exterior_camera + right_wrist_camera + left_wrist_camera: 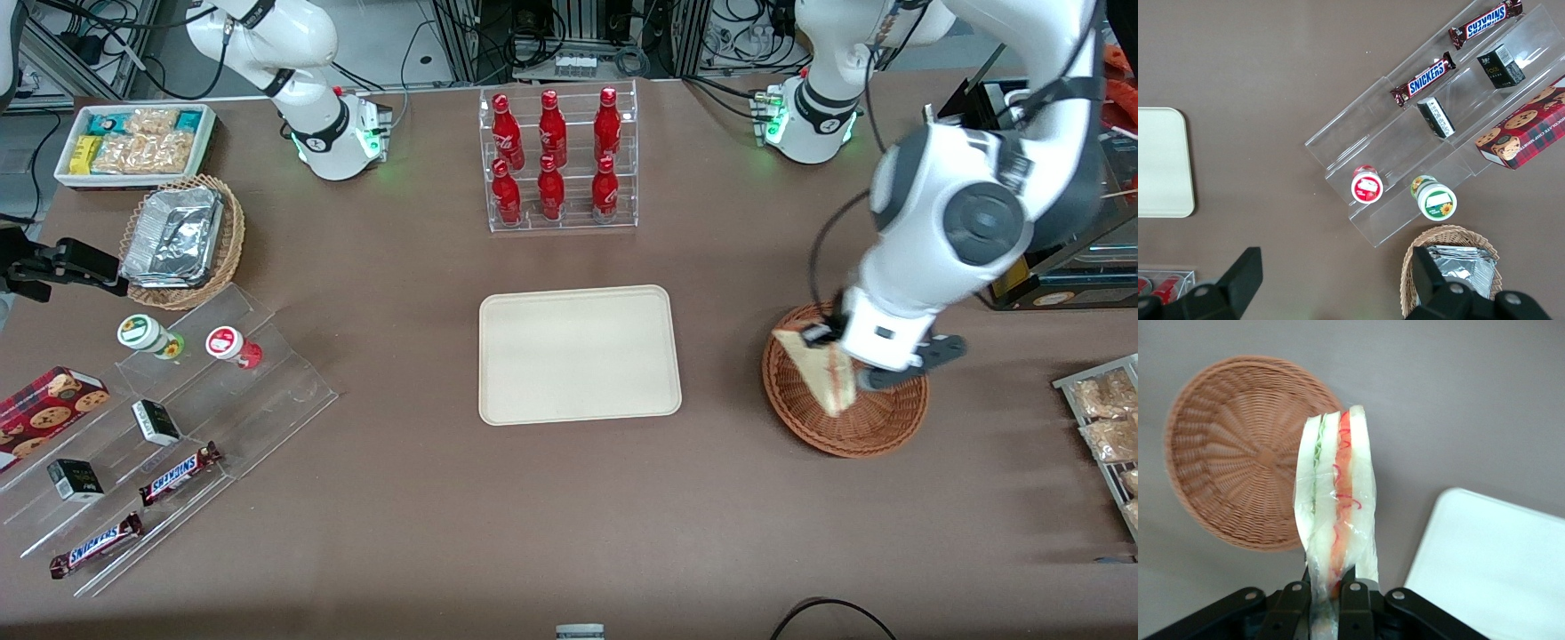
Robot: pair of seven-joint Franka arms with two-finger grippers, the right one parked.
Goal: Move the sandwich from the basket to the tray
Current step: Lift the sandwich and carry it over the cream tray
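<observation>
While basket point(1238, 453) sits empty, claw point(1326, 595) grips sandwich point(1336, 500) — tray point(578, 354) bare.

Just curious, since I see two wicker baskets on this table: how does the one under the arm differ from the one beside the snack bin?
The basket under the gripper is reddish-brown and empty, its sandwich lifted out in shut jaws. The other basket is paler tan and packed with foil containers. The first sits toward the working arm's end, the second toward the parked arm's. Both are round woven wicker.
</observation>
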